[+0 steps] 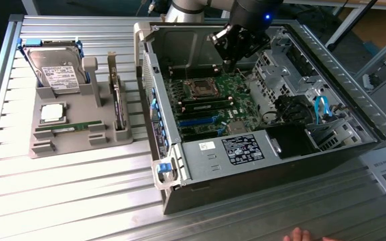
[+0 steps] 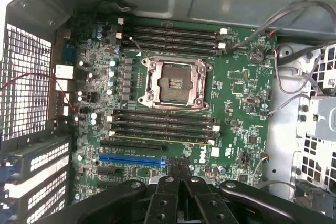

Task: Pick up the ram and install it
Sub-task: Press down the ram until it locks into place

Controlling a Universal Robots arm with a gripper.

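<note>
Hovering inside the computer case [image 1: 260,150] over the motherboard [image 2: 173,103], pincer [image 2: 178,169] closed, empty; ram [image 1: 69,126] well apart in the worktop holder [image 1: 79,135].

Hard drive [image 1: 58,70]: upright in grey holder [image 1: 79,138], worktop [image 1: 66,201].
Processor chip [image 1: 52,113]: flat on holder.
PC case [image 1: 260,125]: open, CPU socket [image 2: 175,83] empty.

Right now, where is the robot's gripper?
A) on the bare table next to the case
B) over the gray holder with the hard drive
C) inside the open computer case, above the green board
C: in the exterior view the gripper hangs inside the open computer case, over the green motherboard.
</note>
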